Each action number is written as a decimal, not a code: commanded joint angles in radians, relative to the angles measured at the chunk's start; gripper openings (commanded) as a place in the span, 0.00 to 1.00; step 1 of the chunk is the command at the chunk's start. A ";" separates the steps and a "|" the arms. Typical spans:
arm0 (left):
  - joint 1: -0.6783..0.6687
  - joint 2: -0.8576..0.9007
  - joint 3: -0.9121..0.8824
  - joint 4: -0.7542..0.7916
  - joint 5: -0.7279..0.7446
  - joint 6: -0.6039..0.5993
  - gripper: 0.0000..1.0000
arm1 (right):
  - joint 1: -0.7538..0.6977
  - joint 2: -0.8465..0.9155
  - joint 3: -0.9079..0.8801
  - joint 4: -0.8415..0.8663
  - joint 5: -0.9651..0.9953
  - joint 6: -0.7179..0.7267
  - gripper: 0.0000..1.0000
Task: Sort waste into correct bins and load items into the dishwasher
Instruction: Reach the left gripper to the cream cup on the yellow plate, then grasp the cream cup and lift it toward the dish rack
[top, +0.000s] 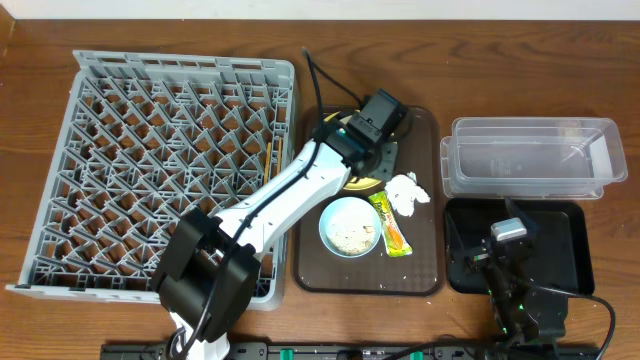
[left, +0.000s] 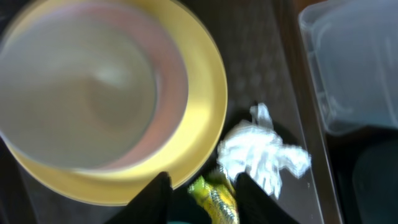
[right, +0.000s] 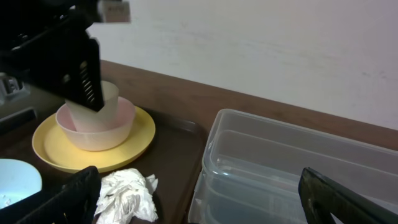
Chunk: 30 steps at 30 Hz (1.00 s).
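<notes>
Wooden tabletop (top: 470, 60) is being viewed from above, with the grey dish rack (top: 160, 150) lying at its left side. At centre, the brown serving tray (top: 425, 270) is being loaded with most of the pieces. A yellow plate (right: 140, 140) is carrying a pale pink bowl (right: 106, 130), and a white cup (right: 111, 96) is standing inside that bowl. Rice-like crumbs (top: 352, 236) are being held in the light blue bowl (top: 325, 222). The green-and-yellow wrapper (top: 392, 225) is lying just beside it, and the crumpled napkin (top: 405, 192) is lying near the plate.

Off to the right, the clear tub (top: 530, 128) is sitting behind the black tray (top: 570, 250), which is partly covered by the right arm.

Over the plate's edge, the left gripper (left: 202, 183) is being held with fingers parted, gripping nothing. The right gripper (right: 198, 180) is spread wide, also gripping nothing.

From overhead the plate is largely hidden by the left arm. At the left wrist, the bowl is blurred and the wrapper is cut off.
</notes>
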 joint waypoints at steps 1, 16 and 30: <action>-0.005 -0.005 0.006 0.050 -0.145 0.024 0.34 | 0.001 -0.002 -0.001 -0.004 -0.002 -0.004 0.99; -0.008 0.107 0.006 0.158 -0.259 0.116 0.34 | 0.001 -0.002 -0.001 -0.004 -0.002 -0.004 0.99; -0.008 0.093 0.006 0.153 -0.282 0.115 0.08 | 0.001 -0.002 -0.001 -0.004 -0.002 -0.004 0.99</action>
